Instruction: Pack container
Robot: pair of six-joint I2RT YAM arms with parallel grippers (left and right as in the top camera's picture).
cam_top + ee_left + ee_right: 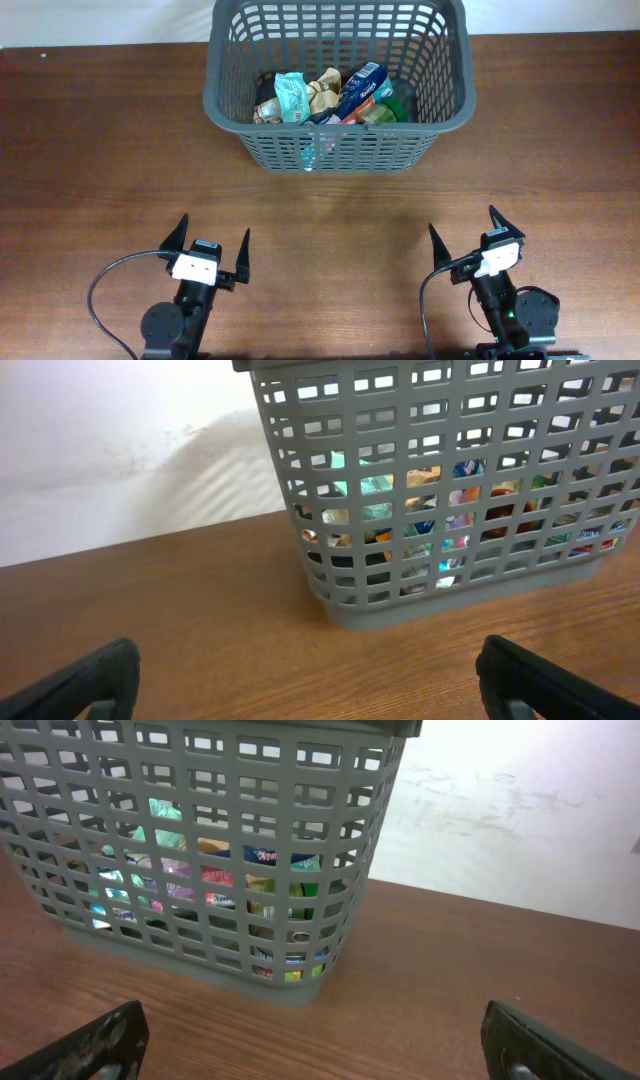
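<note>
Since the container already holds packets, left gripper and right gripper, jaws spread and empty, should park well clear.

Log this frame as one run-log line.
left tool: open, empty | right tool: open, empty | grey slotted basket: upright on wooden table, apart from both tools | contents: snack packets

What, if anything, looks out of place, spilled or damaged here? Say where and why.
Nothing stands out. The container stands upright on the table with the packets all inside it, none spilled on the wood. The left gripper and right gripper are open and empty, well short of it.
</note>
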